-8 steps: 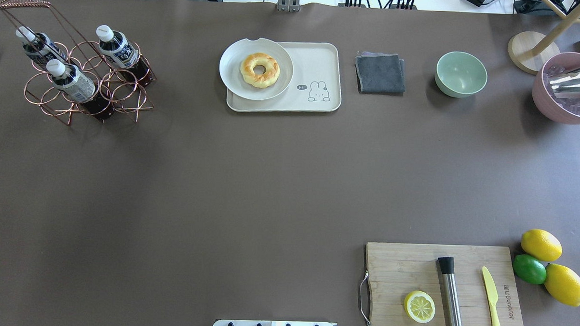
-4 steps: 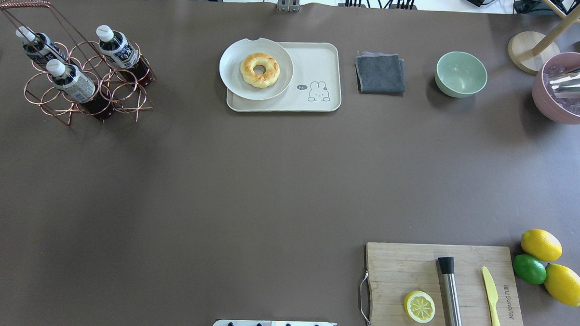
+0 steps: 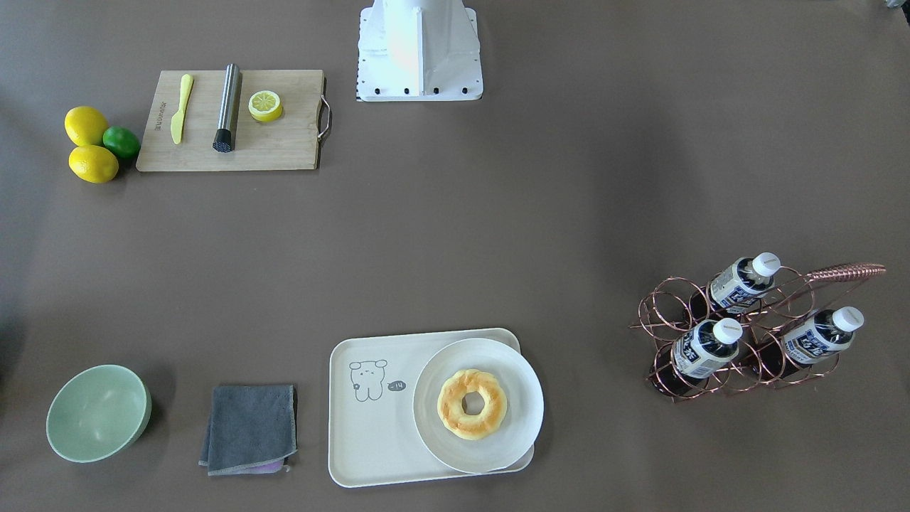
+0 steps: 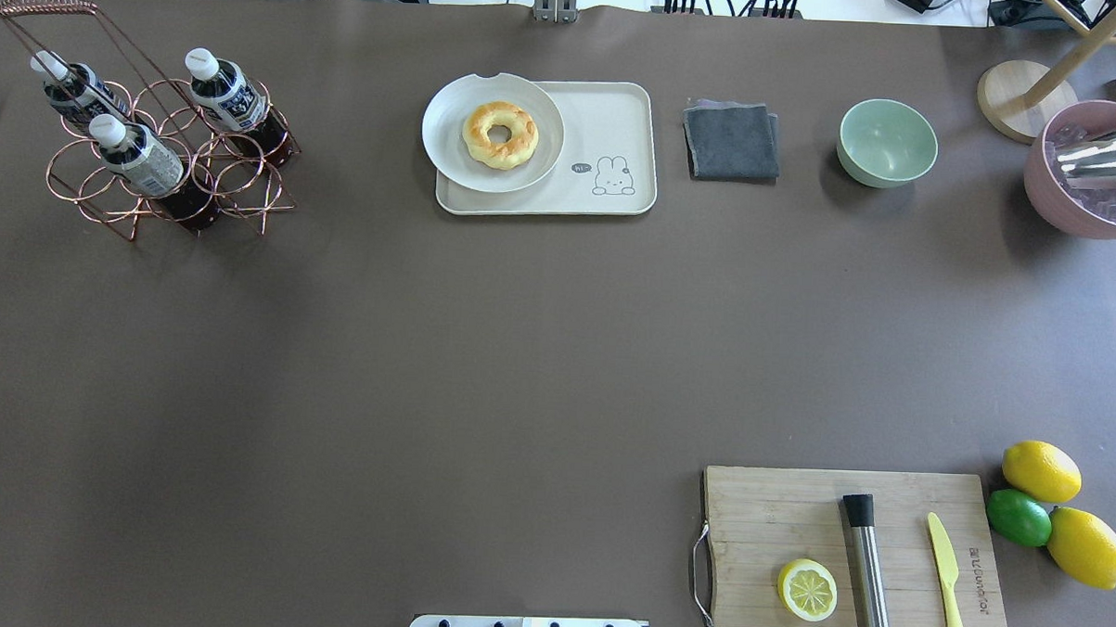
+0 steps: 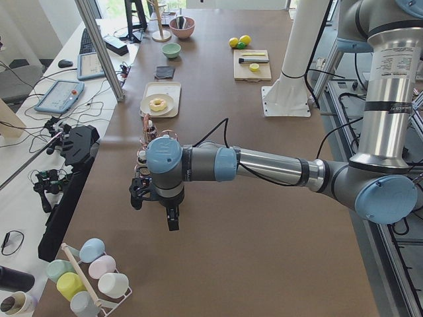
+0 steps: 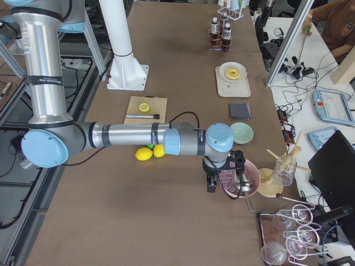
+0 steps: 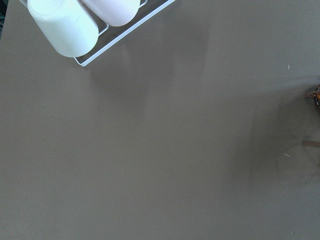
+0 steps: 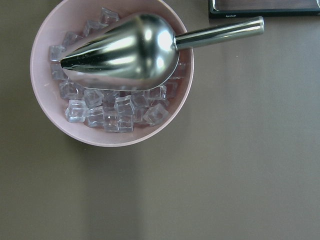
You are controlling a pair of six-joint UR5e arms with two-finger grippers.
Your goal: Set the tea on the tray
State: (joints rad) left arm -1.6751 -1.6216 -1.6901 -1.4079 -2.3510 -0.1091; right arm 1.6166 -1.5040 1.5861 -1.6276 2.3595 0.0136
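Tea off the tray, sitting in its rack
Left gripper (image 5: 172,224) and right gripper (image 6: 210,187) are hovering, empty, whether open or closed impossible to tell; clear plastic tea (image 4: 224,93) is leaning in a copper wire rack (image 3: 849,271) well left of the smooth cream tray (image 4: 611,120), round plate (image 4: 448,129) overlapping it.

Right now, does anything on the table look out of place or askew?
Only the round plate sits askew: in the overhead view it hangs over the left rim and far corner of the tray. Nothing looks spilled or toppled.
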